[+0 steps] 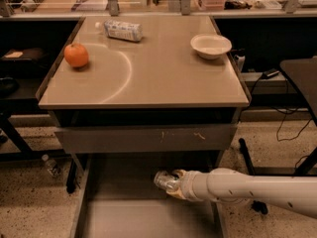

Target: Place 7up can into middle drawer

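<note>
The 7up can, small and silvery, is held in my gripper, which is shut on it. My white arm reaches in from the right, under the cabinet top. The can hangs over the back part of the open middle drawer, a wide grey drawer with a flat floor and low side walls. I cannot tell whether the can touches the floor. The can's near side is partly hidden by my fingers.
On the cabinet top lie an orange, a white-labelled plastic bottle on its side and a white bowl. A shut beige drawer front with pale scratches sits above the open drawer. A small bottle lies on the floor at left.
</note>
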Controlling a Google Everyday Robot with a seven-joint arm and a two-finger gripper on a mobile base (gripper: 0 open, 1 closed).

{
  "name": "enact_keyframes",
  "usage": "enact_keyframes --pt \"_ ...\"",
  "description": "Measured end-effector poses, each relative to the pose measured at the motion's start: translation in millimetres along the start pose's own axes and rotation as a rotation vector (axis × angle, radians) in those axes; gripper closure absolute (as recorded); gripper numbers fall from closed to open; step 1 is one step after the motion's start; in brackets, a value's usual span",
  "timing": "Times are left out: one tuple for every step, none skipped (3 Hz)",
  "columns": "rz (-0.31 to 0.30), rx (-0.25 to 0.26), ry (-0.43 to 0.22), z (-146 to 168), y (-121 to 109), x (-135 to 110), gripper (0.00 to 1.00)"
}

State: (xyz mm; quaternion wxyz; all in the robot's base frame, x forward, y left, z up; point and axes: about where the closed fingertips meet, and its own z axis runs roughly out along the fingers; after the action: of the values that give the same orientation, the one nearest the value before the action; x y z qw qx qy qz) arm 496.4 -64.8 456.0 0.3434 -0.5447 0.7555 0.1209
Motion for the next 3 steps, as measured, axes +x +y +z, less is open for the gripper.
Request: enact_keyframes --pt "0.028 -0.025 0.003 31 -4 13 1.00" --pt "0.053 -0.070 -0.015 57 -1 19 1.00" --pt "0.077 -0.140 -0.072 73 9 21 1.00"
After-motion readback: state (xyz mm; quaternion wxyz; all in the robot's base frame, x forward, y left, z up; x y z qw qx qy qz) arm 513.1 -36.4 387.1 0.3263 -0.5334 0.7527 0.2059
